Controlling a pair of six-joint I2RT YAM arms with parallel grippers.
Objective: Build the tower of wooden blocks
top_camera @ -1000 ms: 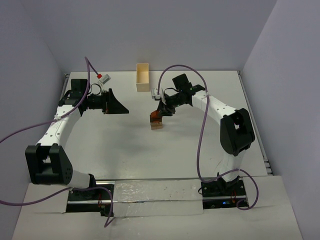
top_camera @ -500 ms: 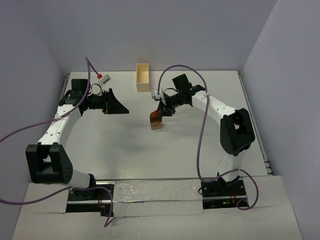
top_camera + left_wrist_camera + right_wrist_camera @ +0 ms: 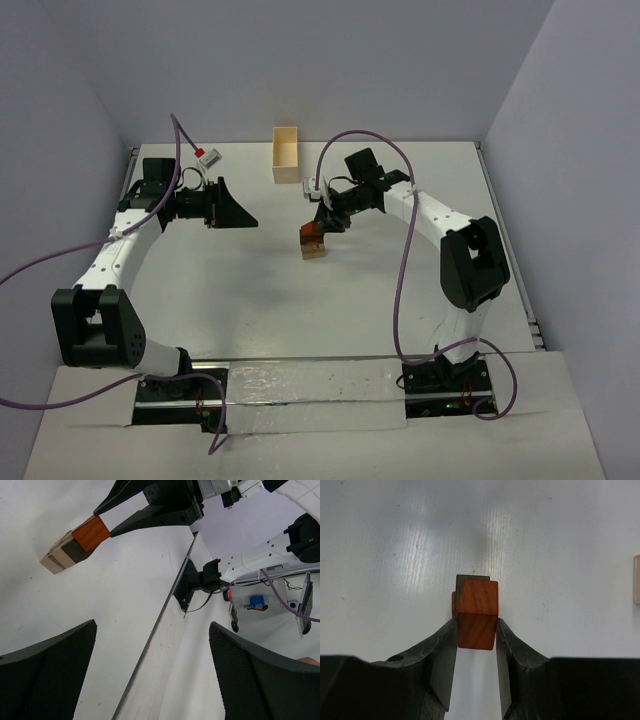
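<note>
The wood block tower (image 3: 314, 243) has its topmost piece, a reddish-brown block (image 3: 477, 614), clamped between the right fingers (image 3: 442, 655), which press on its two side faces. Right under that block the right wrist view shows a dark block and the edge of another reddish piece. The left wrist view shows the stack in profile: light tan pieces at the base, a dark piece above them, and the gripped block against the dark one; whether it rests fully on it cannot be told. The tower stands on the white worktop (image 3: 250, 300), about midway between the two arms and a little toward the far side.

The left fingers (image 3: 45, 670) are spread wide and hold nothing, hanging above the left part of the worktop, well apart from the tower.

A pale wooden box (image 3: 286, 155) lies at the far edge, its open top up and only pale wood showing inside.

Against the earlier frames nothing has shifted: both arms, the tower and the box sit as they did.
</note>
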